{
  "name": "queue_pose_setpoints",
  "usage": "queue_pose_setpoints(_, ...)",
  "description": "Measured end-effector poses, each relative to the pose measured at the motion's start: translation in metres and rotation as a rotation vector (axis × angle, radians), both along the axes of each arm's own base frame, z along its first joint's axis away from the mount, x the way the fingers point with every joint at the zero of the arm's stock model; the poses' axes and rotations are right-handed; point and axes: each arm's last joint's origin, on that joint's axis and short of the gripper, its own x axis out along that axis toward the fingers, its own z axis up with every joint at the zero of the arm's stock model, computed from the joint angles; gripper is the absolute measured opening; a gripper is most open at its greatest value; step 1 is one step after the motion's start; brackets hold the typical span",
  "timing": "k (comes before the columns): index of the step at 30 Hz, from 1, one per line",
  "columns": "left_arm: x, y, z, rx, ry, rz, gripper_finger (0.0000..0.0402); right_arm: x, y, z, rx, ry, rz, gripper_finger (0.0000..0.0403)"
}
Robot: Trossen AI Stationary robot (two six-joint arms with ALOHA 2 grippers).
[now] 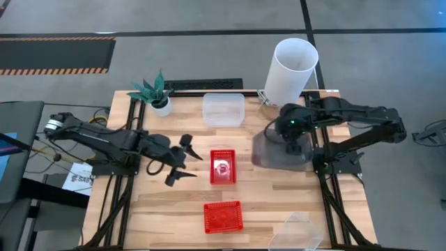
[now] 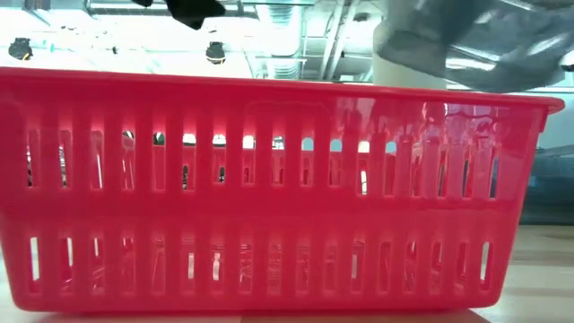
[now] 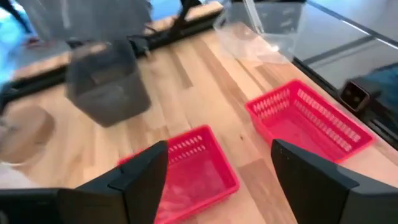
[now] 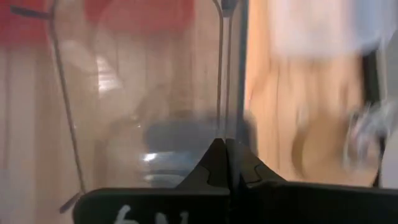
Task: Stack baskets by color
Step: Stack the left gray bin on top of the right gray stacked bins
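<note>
One red mesh basket (image 1: 223, 166) rests on its base at the table's middle, and a second one (image 1: 223, 217) sits near the front edge, filling the low view (image 2: 269, 188). A clear basket (image 1: 224, 109) stands at the back. Another clear basket (image 1: 296, 233) lies tilted at the front right. My left gripper (image 1: 182, 162) hovers open just left of the middle red basket (image 3: 186, 171), touching nothing. My right gripper (image 1: 291, 136) is shut on a smoky grey basket (image 1: 275, 152) at the right. My right gripper pinches the grey basket's thin side wall (image 4: 224, 127) at its rim, one finger inside the basket and one outside. The fingers come from above, pointing steeply down. The basket hangs below them, lifted clear of the table (image 2: 466, 36).
A tall white cylinder (image 1: 293, 70) stands at the back right, just beyond the held basket. A small potted plant (image 1: 155, 92) stands at the back left. Bare wood lies between the middle red basket and the grey one.
</note>
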Motion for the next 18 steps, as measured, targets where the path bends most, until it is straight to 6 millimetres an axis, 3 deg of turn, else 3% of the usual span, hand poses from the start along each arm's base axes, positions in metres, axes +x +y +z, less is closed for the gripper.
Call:
queue_pose_setpoints(5, 0.009, 0.004, -0.013, 0.013, 0.07, 0.052, 0.0245, -0.009, -0.005, -0.011, -0.013, 0.159, 0.02, 0.0)
queue_pose_setpoints(10, 0.011, 0.01, -0.013, -0.022, 0.072, 0.095, 0.0213, -0.012, -0.022, -0.029, -0.052, 0.238, 0.115, 0.0)
queue_pose_setpoints(18, 0.011, 0.011, -0.013, -0.013, 0.073, 0.078, 0.0178, -0.018, -0.05, -0.037, -0.045, 0.256, 0.108, 0.0)
